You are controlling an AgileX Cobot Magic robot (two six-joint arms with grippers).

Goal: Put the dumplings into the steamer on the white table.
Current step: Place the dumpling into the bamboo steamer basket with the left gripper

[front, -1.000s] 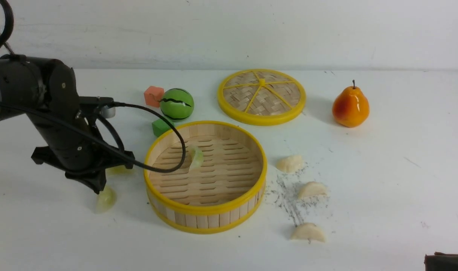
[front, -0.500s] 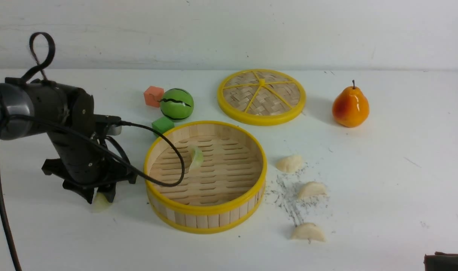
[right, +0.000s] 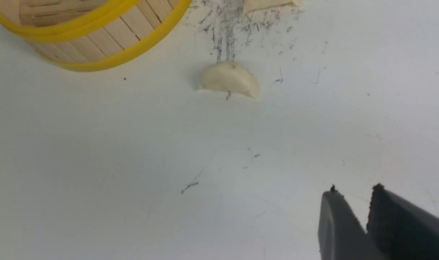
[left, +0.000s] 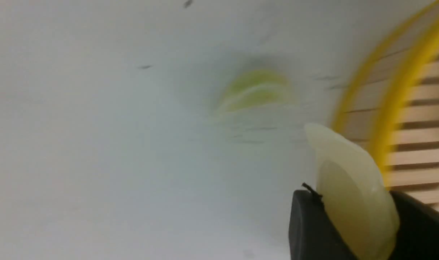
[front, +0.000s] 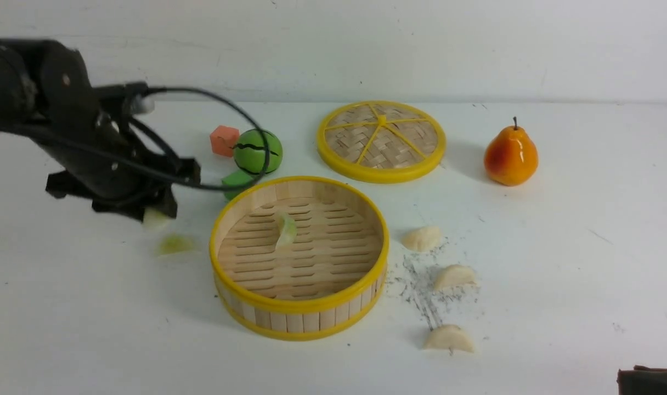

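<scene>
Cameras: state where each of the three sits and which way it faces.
Front view: between the arms, facing forward over the table and steamer; left arm shows.
Left wrist view: on the left arm, looking down at the table; its jaws grip a green dumpling.
Right wrist view: on the right arm, looking down at a white dumpling; its empty jaws stand slightly apart.
Shared: front and right wrist both show that dumpling.

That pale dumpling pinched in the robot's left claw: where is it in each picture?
Front view: held dumpling, centre-left, left of the steamer.
Left wrist view: held dumpling, pinched in the left gripper, beside the steamer's rim.
Right wrist view: not in it.
Shared landmark: the steamer's yellow rim.
</scene>
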